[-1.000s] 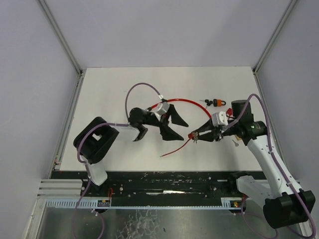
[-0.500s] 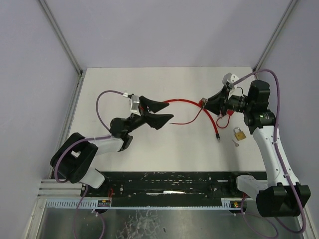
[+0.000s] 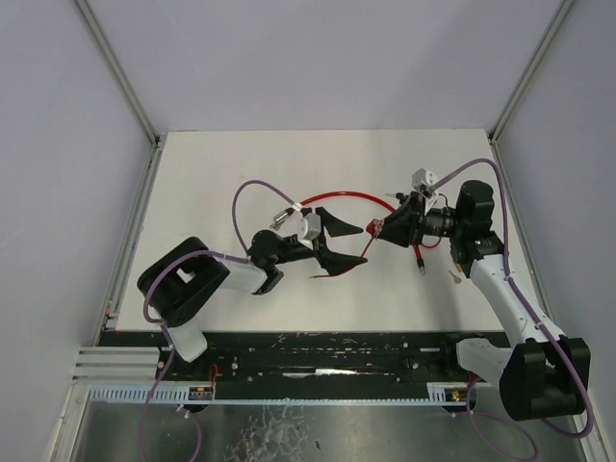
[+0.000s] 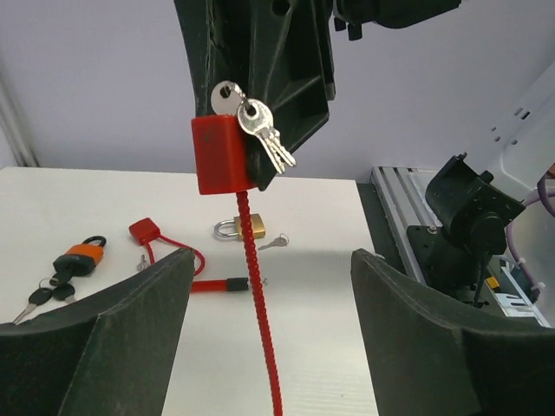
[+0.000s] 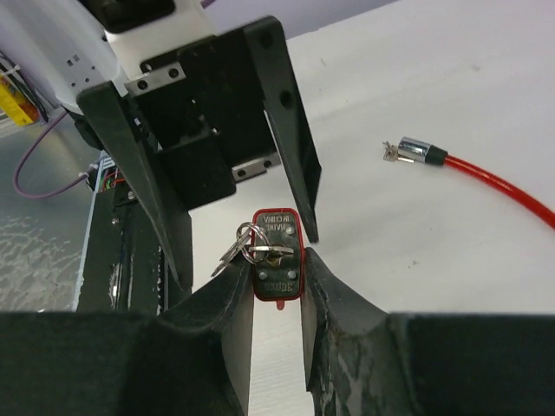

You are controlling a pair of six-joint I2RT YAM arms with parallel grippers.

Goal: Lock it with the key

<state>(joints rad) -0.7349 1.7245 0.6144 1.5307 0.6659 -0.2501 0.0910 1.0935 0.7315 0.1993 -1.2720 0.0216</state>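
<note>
Here, the left pincer (image 4: pixel 270 260) stands wide open and empty, just short of the key bunch (image 4: pixel 256 126) hanging at the red cable lock (image 4: pixel 227 154), which the right pincer (image 5: pixel 277 277) clamps by its sides, raised over the right half of the desk (image 4: pixel 87 199). A jaw snagging the loose keys or the red cable (image 4: pixel 260 295) could twist the lock from that grip. No container shows.
</note>
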